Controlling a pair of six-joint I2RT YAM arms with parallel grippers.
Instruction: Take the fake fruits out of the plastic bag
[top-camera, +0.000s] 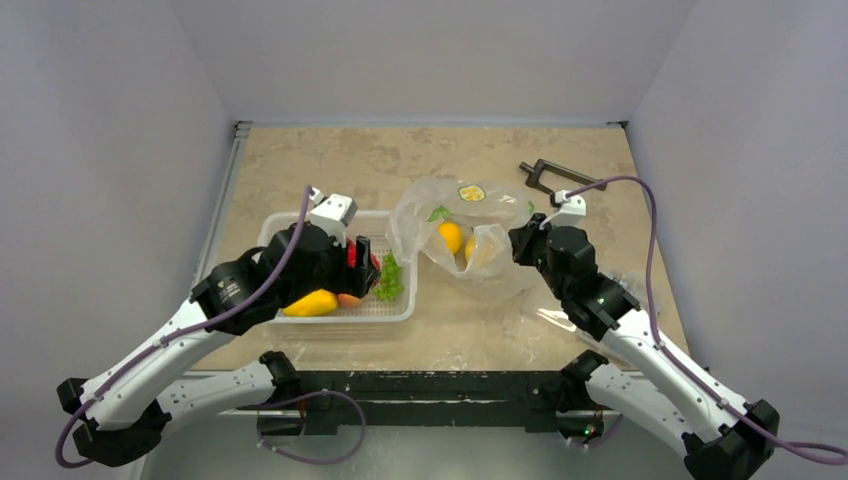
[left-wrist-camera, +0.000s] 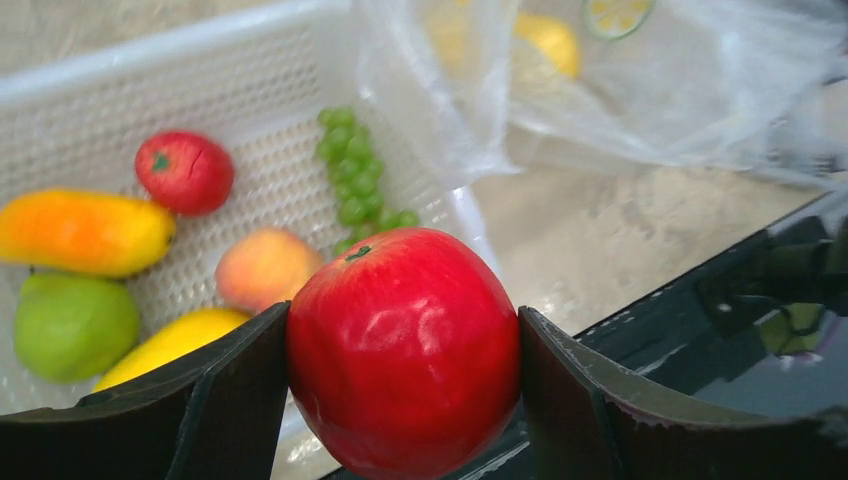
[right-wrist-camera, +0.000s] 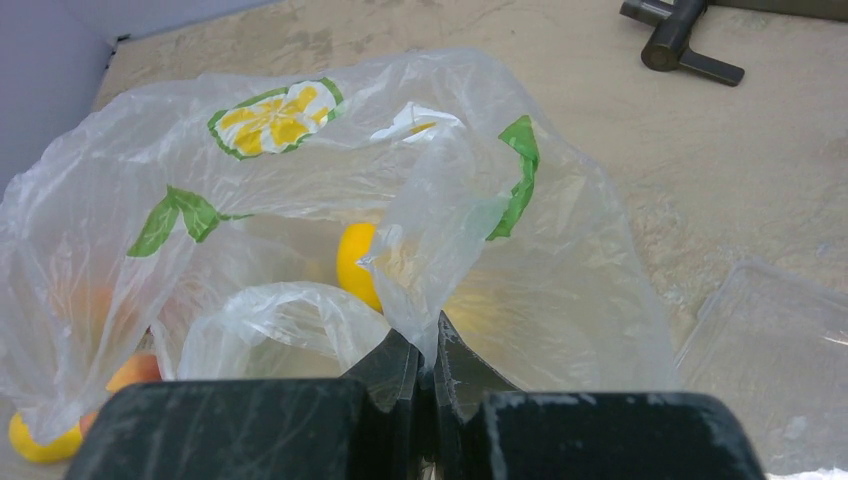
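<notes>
A glossy deep-red apple (left-wrist-camera: 403, 350) sits between the fingers of my left gripper (left-wrist-camera: 403, 313), which is shut on it above the white mesh basket (left-wrist-camera: 150, 60). In the top view that gripper (top-camera: 362, 262) hangs over the basket's right half. The clear plastic bag (top-camera: 470, 245) with lemon prints lies just right of the basket. A yellow fruit (right-wrist-camera: 356, 265) shows through its film. My right gripper (right-wrist-camera: 432, 335) is shut on a pinched fold of the bag (right-wrist-camera: 300, 180) at its right side.
The basket holds a long orange-yellow mango (left-wrist-camera: 85, 232), a small red fruit (left-wrist-camera: 185, 172), a green fruit (left-wrist-camera: 70, 325), a peach (left-wrist-camera: 265, 268) and green grapes (left-wrist-camera: 355, 180). A black clamp tool (top-camera: 545, 178) lies at the back right. A rigid clear box (right-wrist-camera: 770, 360) lies right of the bag.
</notes>
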